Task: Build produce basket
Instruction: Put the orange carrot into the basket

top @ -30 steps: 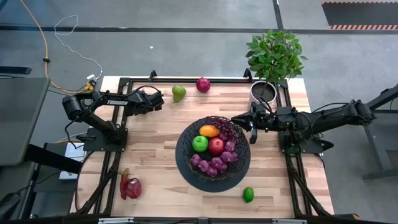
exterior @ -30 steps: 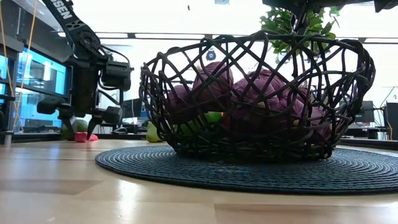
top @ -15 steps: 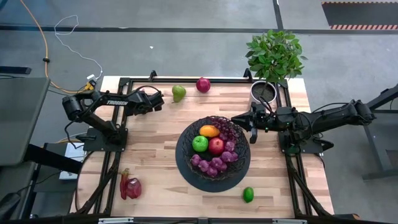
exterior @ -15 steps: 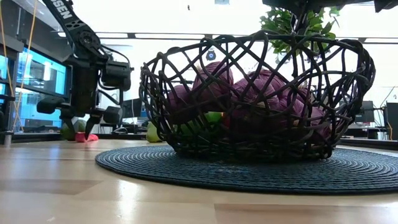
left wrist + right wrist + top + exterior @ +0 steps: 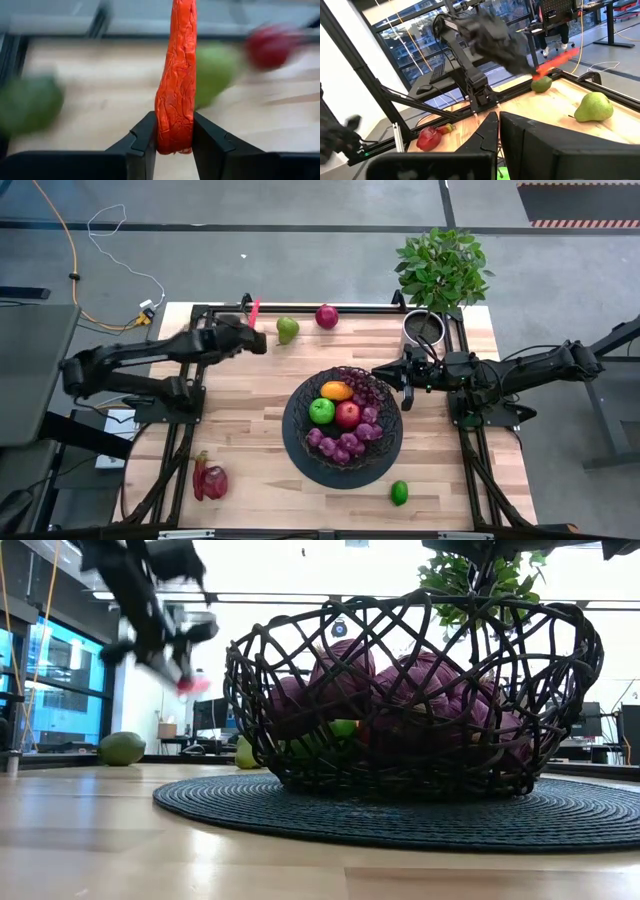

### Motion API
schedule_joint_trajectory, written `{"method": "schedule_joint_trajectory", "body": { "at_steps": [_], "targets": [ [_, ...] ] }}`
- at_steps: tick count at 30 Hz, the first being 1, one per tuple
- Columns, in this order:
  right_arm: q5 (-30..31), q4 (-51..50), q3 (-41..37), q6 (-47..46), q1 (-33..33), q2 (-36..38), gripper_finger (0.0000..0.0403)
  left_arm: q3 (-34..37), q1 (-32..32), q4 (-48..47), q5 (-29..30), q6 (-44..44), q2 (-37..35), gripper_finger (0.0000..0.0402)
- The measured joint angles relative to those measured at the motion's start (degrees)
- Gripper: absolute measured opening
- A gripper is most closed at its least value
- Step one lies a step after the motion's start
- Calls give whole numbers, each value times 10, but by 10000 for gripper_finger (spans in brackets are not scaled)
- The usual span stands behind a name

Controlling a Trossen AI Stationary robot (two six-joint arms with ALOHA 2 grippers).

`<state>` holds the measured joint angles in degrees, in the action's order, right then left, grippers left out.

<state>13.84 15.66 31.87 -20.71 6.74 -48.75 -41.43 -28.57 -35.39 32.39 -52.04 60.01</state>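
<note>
The black wire basket (image 5: 343, 425) stands on a round dark mat and holds an orange fruit, a green apple, a red apple and purple grapes. My left gripper (image 5: 250, 335) hangs above the table's far left part, shut on a long orange-red chili (image 5: 175, 75). Under it a green fruit (image 5: 541, 84) rests on the wood. A green pear (image 5: 287, 330) and a red round fruit (image 5: 326, 316) lie near the far edge. My right gripper (image 5: 385, 372) waits shut beside the basket's far right rim. My left gripper pinches the chili by one end (image 5: 174, 142) between its two fingers (image 5: 145, 142). The chili lies along the fingers and sticks out well past their tips toward the far edge (image 5: 255, 310). It is lifted clear of the table.
A lime (image 5: 399, 492) lies near the front edge, right of the mat. A red pepper and a red onion (image 5: 210, 480) lie at the near left. A potted plant (image 5: 440, 275) stands at the far right corner. Bare wood lies between my left gripper and the basket.
My left gripper has risen from the table near the far left edge and tipped, taking the chili with it. The chili lay on the wood under the fingers and is now lifted clear. The green fruit has stayed where it was.
</note>
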Motion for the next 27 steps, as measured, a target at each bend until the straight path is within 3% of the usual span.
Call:
{"method": "schedule_joint_trajectory", "body": {
  "at_steps": [6,12,16,22,27],
  "targets": [
    [14,1,0,2,0,0,0,-108,49,58,-11,202,-88,87],
    [15,38,0,23,0,0,0,-180,127,110,-13,304,-110,86],
    [15,73,0,58,0,0,0,-154,192,196,-11,333,-112,87],
    [15,90,0,67,0,0,0,-43,295,397,-10,334,-93,94],
    [6,90,0,67,0,0,0,24,378,523,46,296,-56,93]
  ]
}}
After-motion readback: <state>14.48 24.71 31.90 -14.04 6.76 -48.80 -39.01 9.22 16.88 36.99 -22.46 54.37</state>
